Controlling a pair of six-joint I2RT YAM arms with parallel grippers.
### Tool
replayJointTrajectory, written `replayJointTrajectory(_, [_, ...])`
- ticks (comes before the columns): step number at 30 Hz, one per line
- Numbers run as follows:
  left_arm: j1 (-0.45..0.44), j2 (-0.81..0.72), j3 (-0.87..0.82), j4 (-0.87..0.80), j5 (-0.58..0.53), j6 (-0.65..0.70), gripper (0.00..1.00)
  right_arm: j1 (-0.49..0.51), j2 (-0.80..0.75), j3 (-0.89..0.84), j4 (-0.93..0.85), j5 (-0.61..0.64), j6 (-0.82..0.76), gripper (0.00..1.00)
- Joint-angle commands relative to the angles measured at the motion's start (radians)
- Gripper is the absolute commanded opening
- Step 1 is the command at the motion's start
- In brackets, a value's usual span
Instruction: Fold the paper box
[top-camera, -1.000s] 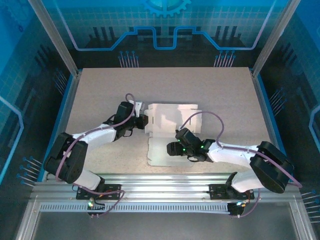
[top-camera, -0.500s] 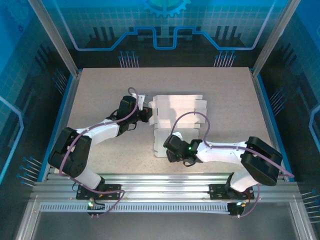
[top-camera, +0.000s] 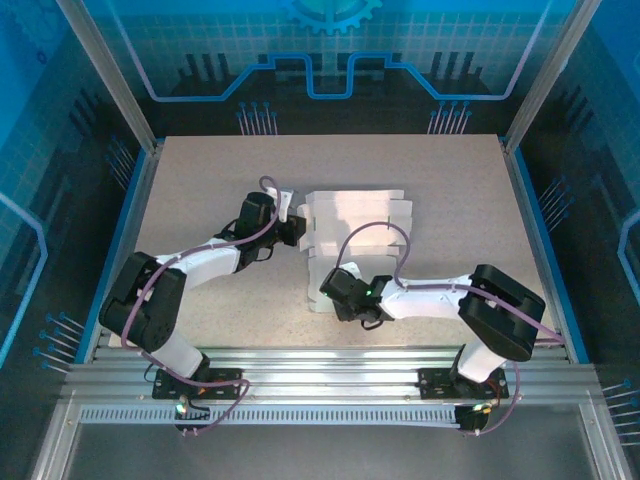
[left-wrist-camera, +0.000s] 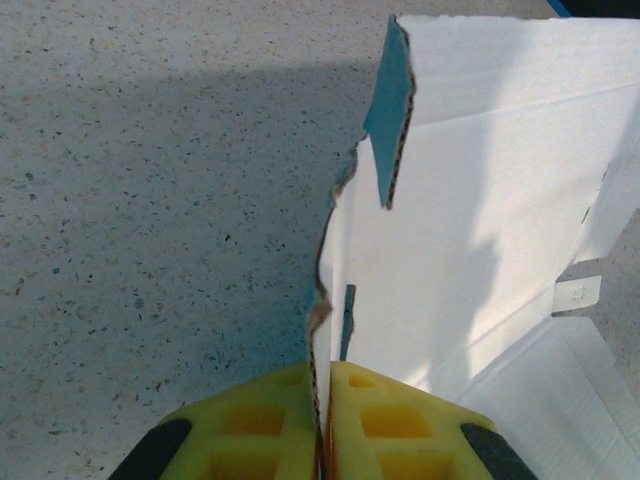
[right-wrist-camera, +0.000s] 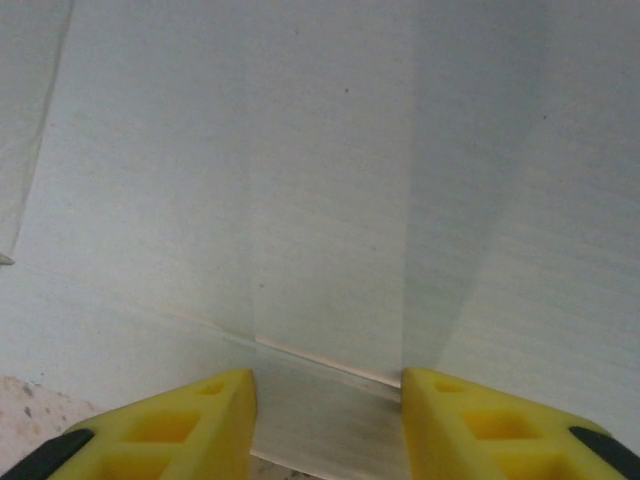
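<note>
enclosure (top-camera: 330, 70): blue printed panels on the far and side walls, aluminium posts. slotted rail (top-camera: 330, 362) along the near edge, both arm bases bolted to it.

tabletop (top-camera: 450, 180): pale speckled board, matte, looks smooth.

paper box (top-camera: 355, 215): mid tabletop, a little right of centre, white side up. partly raised: the left wall stands upright, the near panel lies flat toward the right arm.

left hand (left-wrist-camera: 322, 378): clenched on the upright left wall, yellow pads pinching the thin card edge. the edge looks ragged there. blue face shows on a small flap (left-wrist-camera: 388, 110) beyond the pads.

right hand (right-wrist-camera: 330, 385): released, pads apart, low over the near white panel. cannot tell if it touches.

risks, as judged:
- a pull from the left pinch could tear or crush that ragged edge, or the thin card could slip out and the wall drop back.
- a push from the right hand could slide the sheet on the smooth board instead of creasing it.
- the arms working against each other could buckle a panel off its score line.
</note>
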Motion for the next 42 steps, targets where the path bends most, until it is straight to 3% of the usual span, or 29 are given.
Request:
replayJointTrajectory(1, [-0.013,-0.002,-0.025,0.033,0.016,0.04,0.12,-0.009,0.052,0.003,0.007,-0.005,0.012,0.4])
replayJointTrajectory(14, [-0.033,-0.03,-0.086,-0.002,0.019,0.019,0.12,-0.006,0.084,0.004,0.022,-0.023,0.034,0.34])
replayJointTrajectory(42, [-0.07,0.0,-0.009,-0.16,0.018,-0.056,0.11,0.031,0.12,0.025,0.057,-0.07,0.004,0.34])
